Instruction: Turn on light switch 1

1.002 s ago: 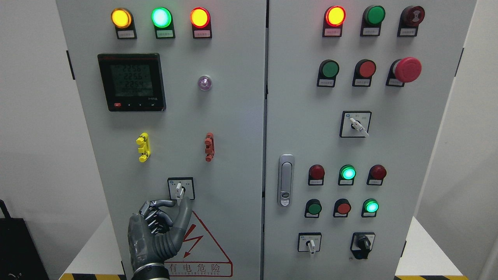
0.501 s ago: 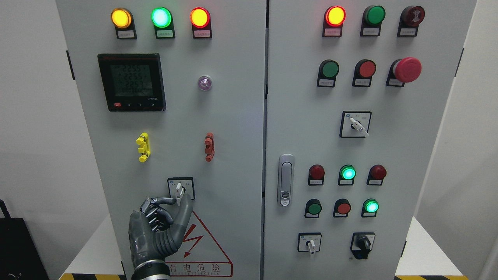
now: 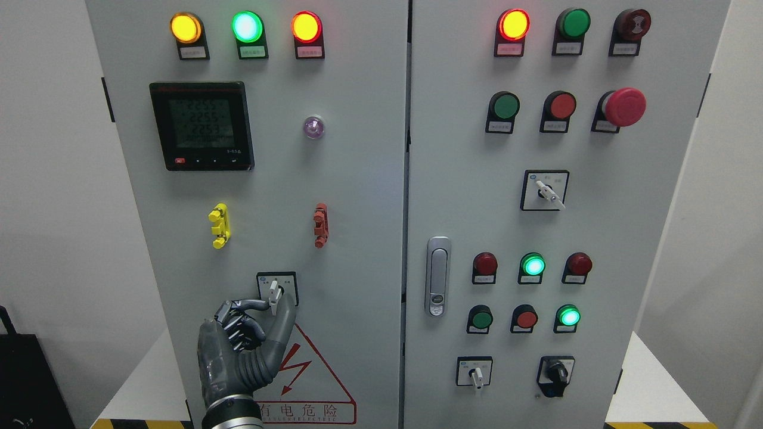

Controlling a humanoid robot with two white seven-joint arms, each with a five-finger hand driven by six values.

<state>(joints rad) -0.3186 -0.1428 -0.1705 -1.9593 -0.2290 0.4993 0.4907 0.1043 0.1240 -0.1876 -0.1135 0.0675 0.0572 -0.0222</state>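
The rotary switch (image 3: 276, 289) sits low on the left cabinet door (image 3: 357, 208), a black-framed square with a white lever (image 3: 274, 293) pointing straight down. My left hand (image 3: 275, 306) reaches up from the bottom edge just below it. Its index fingertip (image 3: 262, 305) presses the lever's lower end from the left and the thumb (image 3: 287, 310) stands against it on the right; the other fingers are curled into the palm. The lever's tip is pinched between them. The right arm does not show.
Lit yellow, green and red lamps (image 3: 247, 26) and a digital meter (image 3: 201, 126) are higher on the left door. The right door carries a handle (image 3: 438, 276), push buttons, a red emergency button (image 3: 624, 106) and more rotary switches (image 3: 544, 190). A warning triangle (image 3: 310, 375) is beside my wrist.
My left hand has risen slightly and closed in on the lever's lower end. The lever still points down, and the lamps are unchanged.
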